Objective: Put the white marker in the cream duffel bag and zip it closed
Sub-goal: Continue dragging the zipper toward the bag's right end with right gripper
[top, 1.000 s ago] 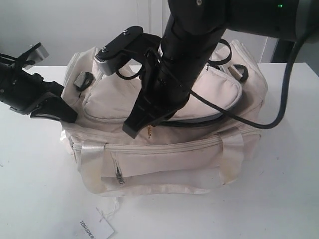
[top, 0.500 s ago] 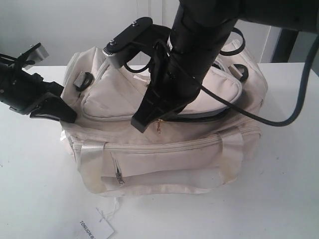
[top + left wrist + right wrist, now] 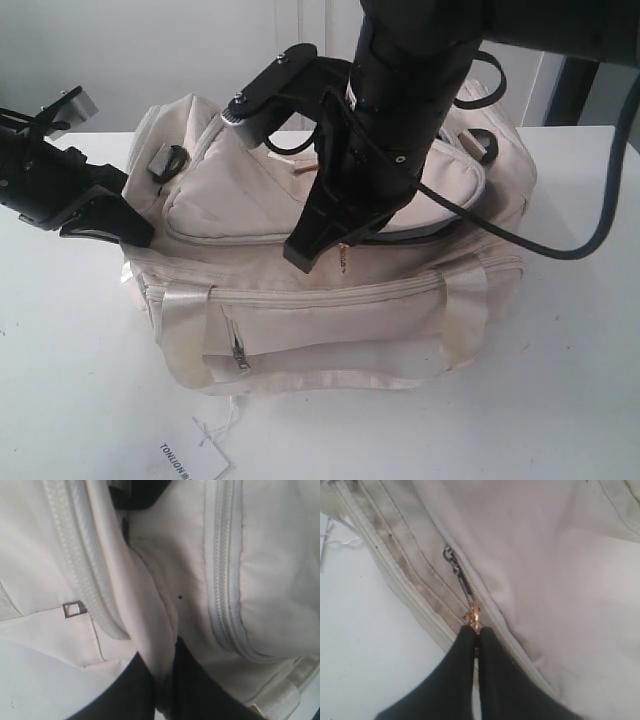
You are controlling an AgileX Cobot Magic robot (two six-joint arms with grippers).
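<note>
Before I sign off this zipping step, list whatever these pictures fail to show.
- Marker: in no view; whether it is inside the bag cannot be told.
- Zip: past the right hand, shut on the gold pull, the arm covers it in the outside view; how much is open is unclear.
- Paper tag: cut off by the bottom edge of the outside view; print too small to read.

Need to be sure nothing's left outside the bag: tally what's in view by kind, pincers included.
cream duffel bag: 1
paper tag: 1
pincers: 2, left pincer and right pincer, the right shut on the gold zip pull
white marker: 0 in view
Total: 4
</note>
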